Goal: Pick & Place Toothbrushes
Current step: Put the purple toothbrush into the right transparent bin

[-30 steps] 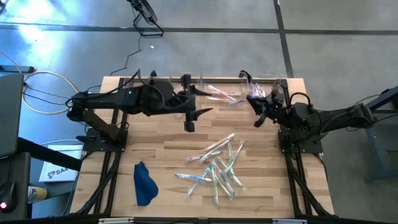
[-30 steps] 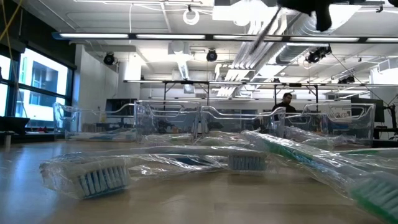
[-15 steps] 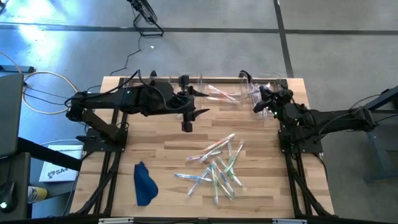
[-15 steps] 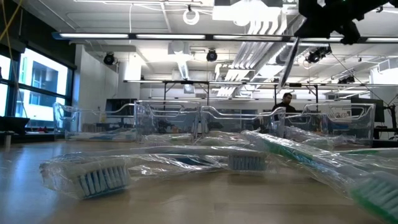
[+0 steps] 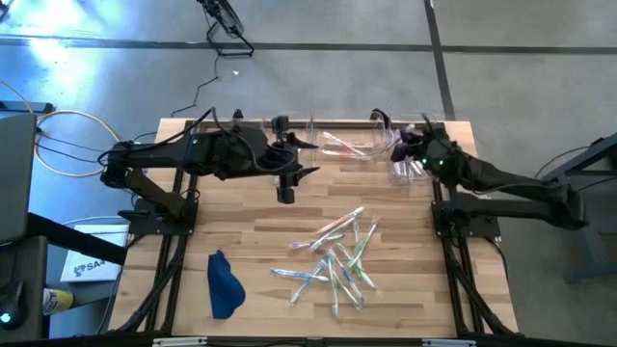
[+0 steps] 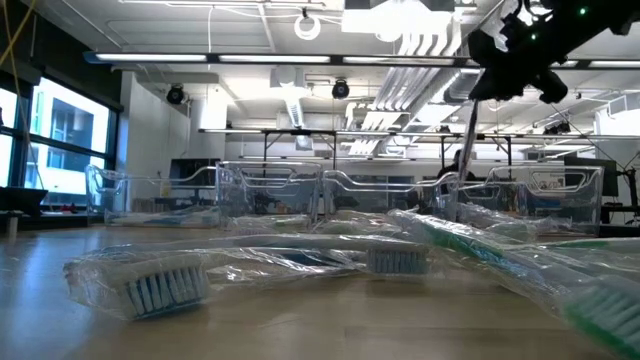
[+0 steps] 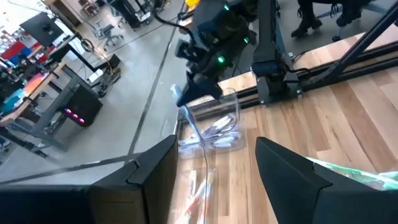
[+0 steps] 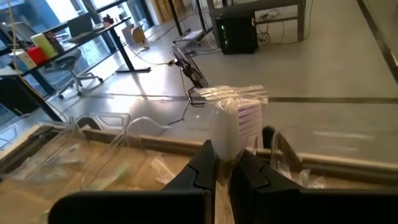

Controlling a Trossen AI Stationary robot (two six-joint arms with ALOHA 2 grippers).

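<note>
Right gripper [image 5: 413, 154] hangs over the far-right clear bin [image 5: 416, 145] at the table's back edge, fingers [image 8: 205, 163] clenched on one wrapped toothbrush [image 8: 233, 118] w/ a whitish-purple head; in the low view the brush [image 6: 468, 130] dangles near-vertical below the arm, prob. so it can drop handle-first into the bin rather than snag the rim. Left gripper [image 5: 286, 178] waits over bare wood nr the middle bins [image 5: 337, 145], jaws wide apart, nothing btwn them, placed, it seems, to stay out of the right arm's way while within reach of the pile. The rest of the toothbrushes [image 5: 337, 260] lie in a loose heap on the front-centre of the table [image 5: 251, 226], well apart from both arms; a few already sit in the middle bin. Dark blue cloth [image 5: 223, 284] lies front-left, untouched. Judging by the heap, most of the job is left.
</note>
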